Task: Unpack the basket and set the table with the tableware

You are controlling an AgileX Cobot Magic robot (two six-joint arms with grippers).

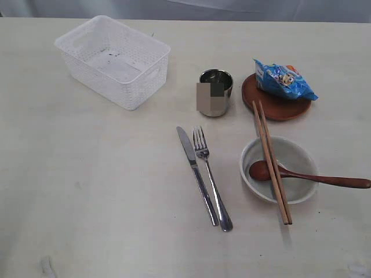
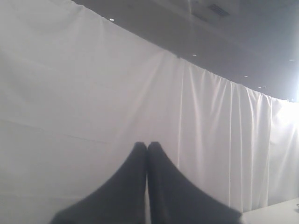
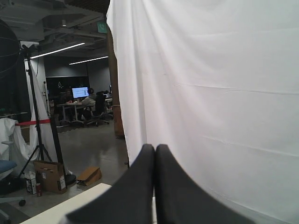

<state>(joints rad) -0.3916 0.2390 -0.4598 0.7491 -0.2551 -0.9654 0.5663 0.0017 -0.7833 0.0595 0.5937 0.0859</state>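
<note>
the basket (image 1: 113, 61) sits at the far left of the tabletop (image 1: 87, 185) and looks empty. the tableware is laid out to its right: knife (image 1: 196, 174) and fork (image 1: 210, 176) side by side in the middle, the cup (image 1: 215, 91) just beyond them, the plate (image 1: 276, 110) at the far right with a blue snack packet (image 1: 284, 80) lying on it. the bowl (image 1: 295, 159) is nearest on the right, with the spoon (image 1: 313, 178) resting in it, handle sticking out to the right, and the chopsticks (image 1: 271, 162) laid across its rim.

neither arm shows over the tabletop. the left claw (image 2: 147, 145) is pressed together on nothing and faces a white curtain (image 2: 93, 93); the right claw (image 3: 155, 148) is likewise pressed together and empty.

the unpacking looks about finished, so the danger lies in the loose pieces. the chopsticks balance on the bowl's rim and would probably roll or slide off at a slight knock. the spoon's long handle overhangs, so a nudge on it could tip the spoon out or drag the bowl. an arm coming down on the right side would be the likely cause. the packet on the plate may also count as a wrong setting.
</note>
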